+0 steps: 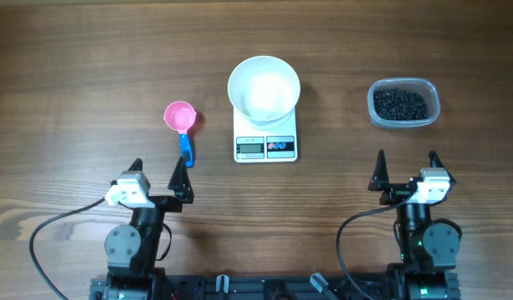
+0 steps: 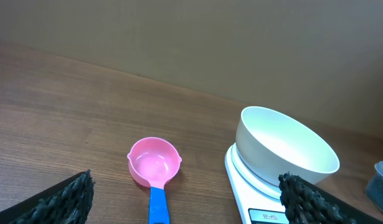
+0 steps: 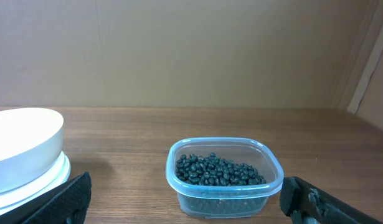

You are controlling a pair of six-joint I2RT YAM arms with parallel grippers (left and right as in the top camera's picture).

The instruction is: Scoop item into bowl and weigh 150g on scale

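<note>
The left jaws stand wide apart and hold nothing. They hang well above the worktop (image 1: 72, 100), on the robot's side of the scale (image 1: 265, 135) and off to its left. The right jaws are spread just as wide, also holding nothing, on the robot's side of the scale and off to its right.

The scale sits mid-worktop with its grey display and two small buttons turned toward the robot; the reading is too small to make out. The bowl (image 1: 264, 89) rests on the scale's platform, upright, and covers the far part of it. Its inside shows only white glaze.

Left of the scale lies a pink scoop (image 1: 180, 117), cup upward, well apart from the scale. Its blue handle (image 1: 188, 152) points toward the robot and ends, seen from above, just beside the inner finger of the left jaws; they do not touch. From the left wrist, the scoop lies straight ahead between the two fingers, with the scale and bowl to its right.

Right of the scale stands a clear plastic tub (image 1: 435, 104), lid off, with the item (image 1: 399, 105) heaped dark inside it. The tub is straight ahead of the right jaws. The bowl on the scale stands directly between scoop and tub. Black cables (image 1: 47, 237) loop on the worktop by both arm bases.
</note>
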